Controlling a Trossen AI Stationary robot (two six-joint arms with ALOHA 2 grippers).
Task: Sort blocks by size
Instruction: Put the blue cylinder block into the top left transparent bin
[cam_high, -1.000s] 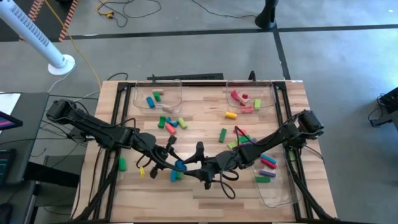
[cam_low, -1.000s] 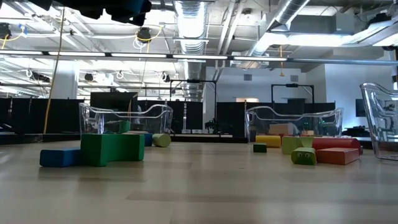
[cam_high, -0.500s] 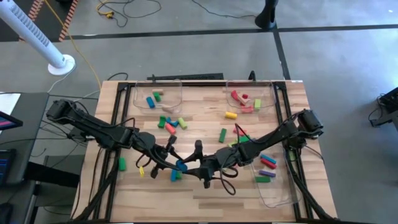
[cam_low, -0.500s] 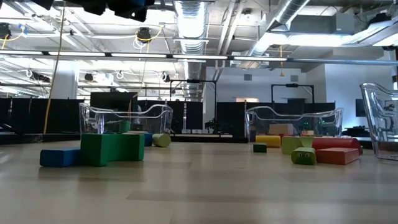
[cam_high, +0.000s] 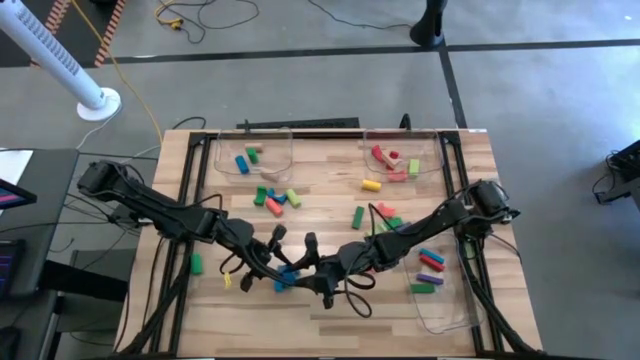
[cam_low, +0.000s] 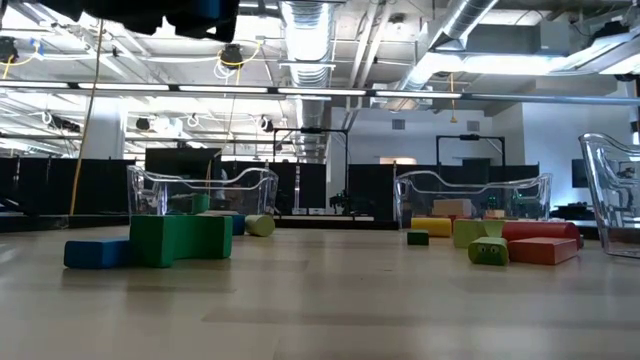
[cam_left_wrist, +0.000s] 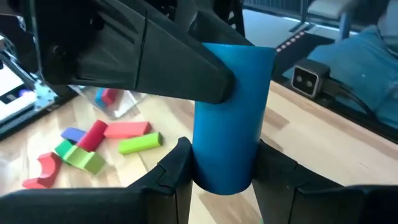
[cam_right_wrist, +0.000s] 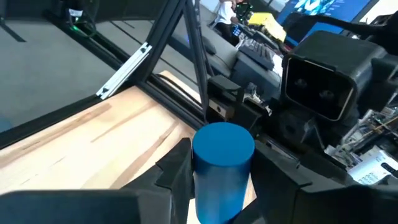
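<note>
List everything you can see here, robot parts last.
table: one, pale wood, centre.
trays: three, clear; back left, back right, front right.
tray blocks: several, mixed colours, some in each tray.
loose blocks: several, green, blue, red, left of the table's middle.
yellow cylinder: one, near the back-right tray.
green block: one, left edge.
blue cylinder: one, front centre, off the table.
left gripper: grips the blue cylinder.
right gripper: around the same cylinder.

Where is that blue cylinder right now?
In the high view, the blue cylinder is near the table's front middle, between the left gripper and the right gripper, both sets of fingers around it.
</note>
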